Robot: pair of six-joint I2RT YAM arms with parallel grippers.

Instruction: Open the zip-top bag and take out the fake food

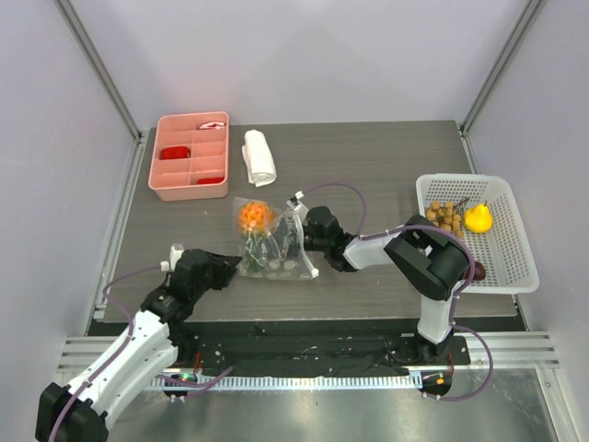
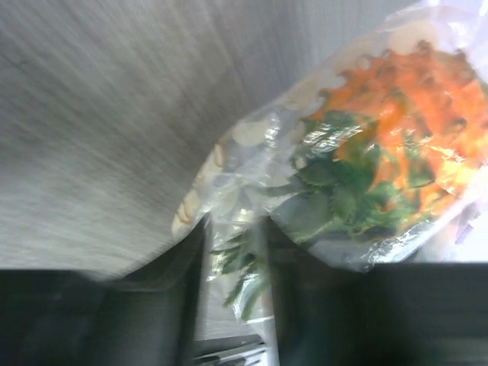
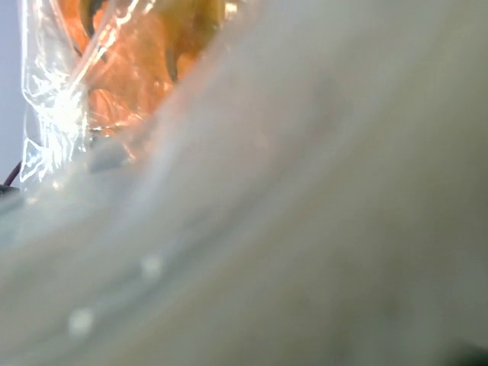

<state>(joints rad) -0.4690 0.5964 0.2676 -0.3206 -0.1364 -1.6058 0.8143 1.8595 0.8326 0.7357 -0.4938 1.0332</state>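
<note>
**One fruit left to fish out, both arms at the bag**

The dark surface (image 1: 386, 166) carries everything, and the white basket (image 1: 460, 180) at its right edge is our marker. Well to the left of the basket lies the zip-top bag (image 1: 276, 253), crumpled and lying low.

The left end effector (image 1: 239, 266) is at the side of the bag farthest from the basket. Its wrist view shows dark fingers (image 2: 175, 297) part-way apart, with a fold of clear film and green leaf between them. Whether they have bitten down, I can't tell. The right end effector (image 1: 301, 230) sits at the bag's basket-side edge. Its own camera is smothered in blurred plastic, so gripping or not, I can't say.

The orange spiky fruit (image 1: 255, 215) is in the bag, leaves and all. The yellow pear (image 1: 478, 218) and the cluster of brown balls (image 1: 444, 216) sit side by side in the basket, with a dark red piece near its front, so by my reckoning three pieces are out and one remains.

Now the handling. That film looks thin, light, floppy and slick, so a broad pinch will likely slide or just bunch it up. The better hold is probably the zip strip, where the plastic is doubled and stiffer, though I can't pick it out for certain here. A second grip on the far corner would stop the bag from trailing along. The fruit itself should be light and rigid. Take it by the spiky body, not the leaves, which look ready to snag on the mouth.
</note>
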